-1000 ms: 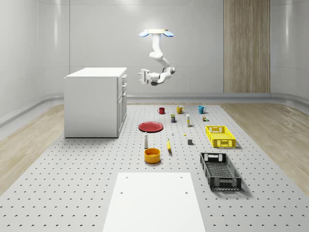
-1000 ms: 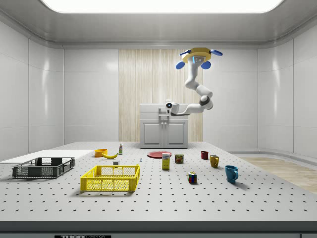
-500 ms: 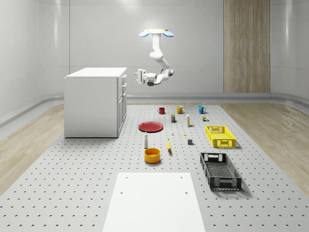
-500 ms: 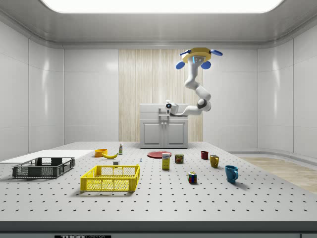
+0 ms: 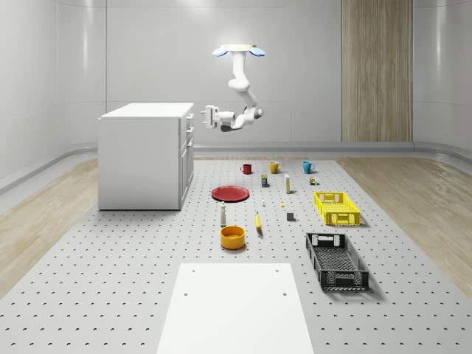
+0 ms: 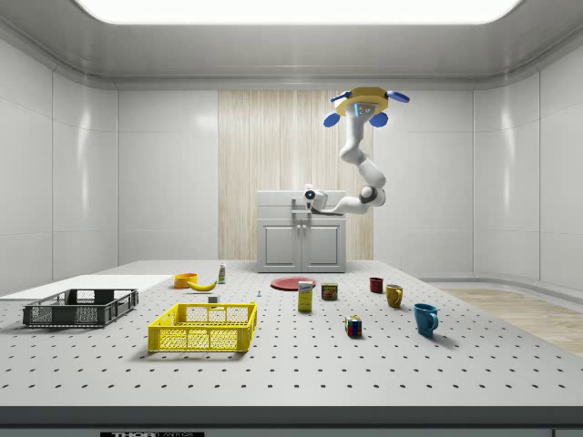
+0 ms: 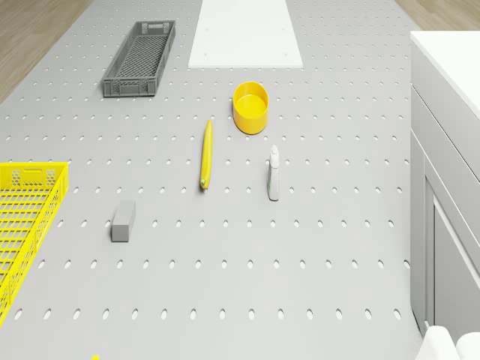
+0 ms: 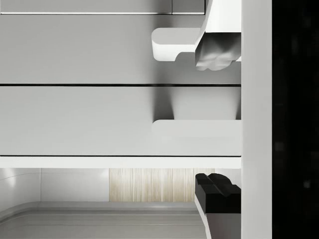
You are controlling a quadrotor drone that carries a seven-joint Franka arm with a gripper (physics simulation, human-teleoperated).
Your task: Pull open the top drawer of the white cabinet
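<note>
Hovering drone (image 5: 238,50) at cabinet's (image 5: 144,155) 3 o'clock; jaws (image 5: 203,117) open, level with top drawer handle (image 8: 197,126) to straddle it.

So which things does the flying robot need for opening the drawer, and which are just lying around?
Needed:
cabinet
top drawer
gripper, open, right by the drawer front

Just lying around:
red plate
orange bowl
banana
bottle
yellow basket
black basket
three mugs
</note>
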